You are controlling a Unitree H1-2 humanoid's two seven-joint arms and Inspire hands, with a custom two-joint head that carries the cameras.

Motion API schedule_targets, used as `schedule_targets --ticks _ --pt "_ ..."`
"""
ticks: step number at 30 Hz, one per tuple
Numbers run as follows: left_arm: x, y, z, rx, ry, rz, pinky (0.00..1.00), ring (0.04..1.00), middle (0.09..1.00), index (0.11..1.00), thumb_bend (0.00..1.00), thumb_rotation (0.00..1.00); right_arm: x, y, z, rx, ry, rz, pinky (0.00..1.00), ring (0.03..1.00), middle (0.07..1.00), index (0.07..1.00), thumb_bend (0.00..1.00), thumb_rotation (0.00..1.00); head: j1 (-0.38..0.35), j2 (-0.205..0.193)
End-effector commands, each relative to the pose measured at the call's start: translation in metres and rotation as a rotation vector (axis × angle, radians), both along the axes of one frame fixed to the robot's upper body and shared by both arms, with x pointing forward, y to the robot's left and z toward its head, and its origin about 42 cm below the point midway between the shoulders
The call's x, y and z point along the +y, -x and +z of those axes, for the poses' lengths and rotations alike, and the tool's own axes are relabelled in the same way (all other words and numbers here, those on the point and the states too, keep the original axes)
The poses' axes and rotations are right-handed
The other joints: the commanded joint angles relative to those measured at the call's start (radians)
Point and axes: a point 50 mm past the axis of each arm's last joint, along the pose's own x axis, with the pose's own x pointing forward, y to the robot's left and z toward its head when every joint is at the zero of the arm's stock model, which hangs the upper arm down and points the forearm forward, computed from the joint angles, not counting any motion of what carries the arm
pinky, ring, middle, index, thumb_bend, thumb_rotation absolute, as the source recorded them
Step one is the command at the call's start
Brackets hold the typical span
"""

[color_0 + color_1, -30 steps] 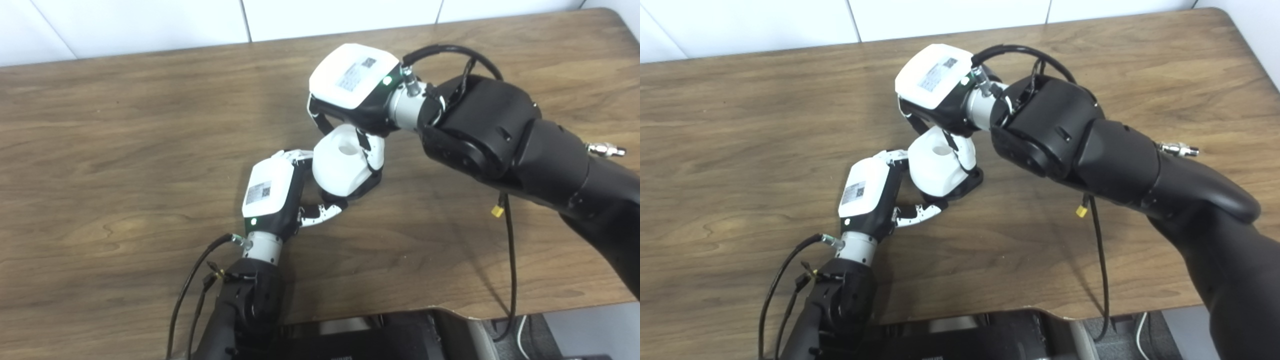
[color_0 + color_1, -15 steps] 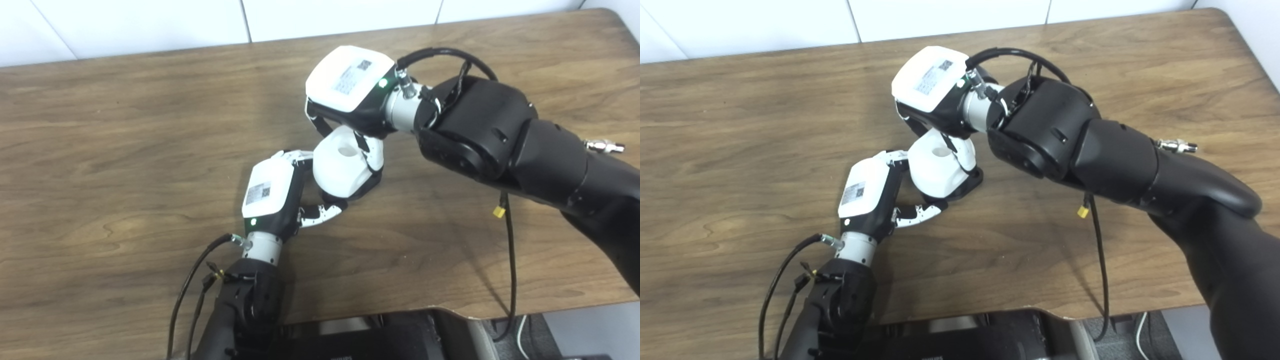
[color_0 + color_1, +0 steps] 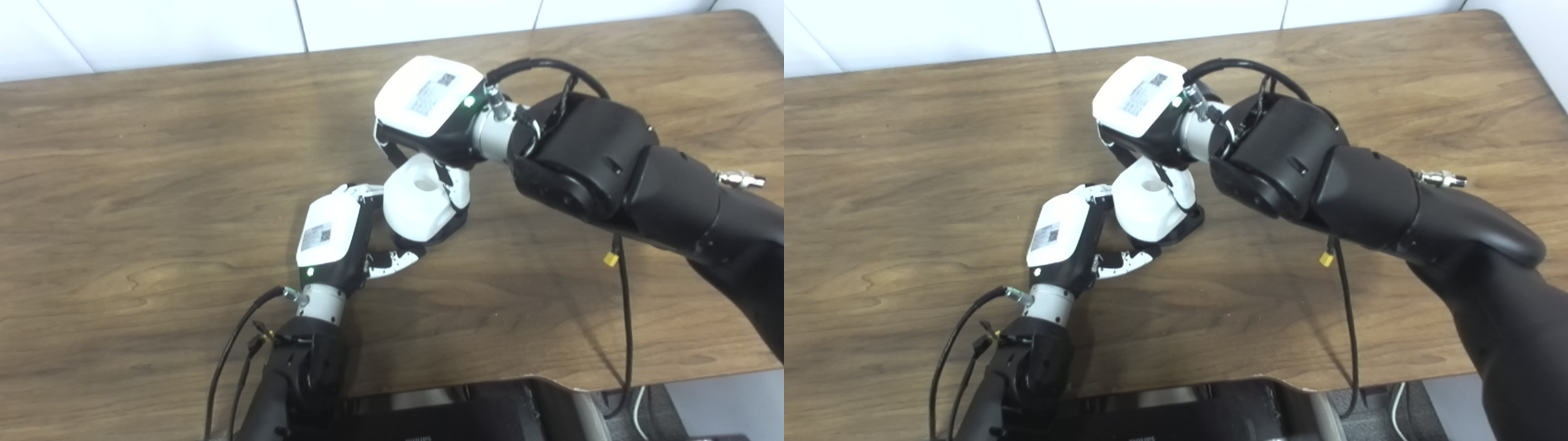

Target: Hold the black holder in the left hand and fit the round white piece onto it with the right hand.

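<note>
Trouble, as I judge it, would come from my two hands pulling against each other. Going left to right: my left hand (image 3: 331, 242) stands on edge at mid-table (image 3: 153, 184), fingers curled round the near-left side of the white piece (image 3: 416, 205), thumb reaching under it toward the holder (image 3: 1185, 228). Whether those fingers truly grip the holder or only brace it I cannot tell; they are hidden behind the piece. My right hand (image 3: 429, 110) comes down from above, fingers closed on the far-right side of the piece.

If I press down off-centre, the piece could cock on the holder and jam, or the holder could skid across the wood, since only its black edge shows at the piece's lower right and it looks lightly held. Letting go too soon might let the piece tip off.

The piece is squat and round; its axis runs through the small hollow in its top, tilted from upright, hollow facing up and a little away from me.
</note>
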Motion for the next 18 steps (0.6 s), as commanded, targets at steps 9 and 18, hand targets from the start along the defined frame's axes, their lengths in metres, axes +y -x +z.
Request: schedule_targets --ticks 9,18 --pt "-0.002 -0.002 0.012 -0.059 0.020 -0.003 0.88 0.806 0.749 0.483 0.52 0.05 -0.010 -0.010 0.022 0.071 -0.035 -0.055 0.69 0.880 0.746 0.478 0.52 0.13 -0.001 -0.003" --pt "-0.002 -0.002 0.010 -0.057 0.015 -0.008 0.88 0.802 0.747 0.483 0.52 0.06 -0.013 -0.014 0.036 0.047 -0.044 -0.053 0.65 0.877 0.748 0.477 0.52 0.13 -0.002 -0.004"
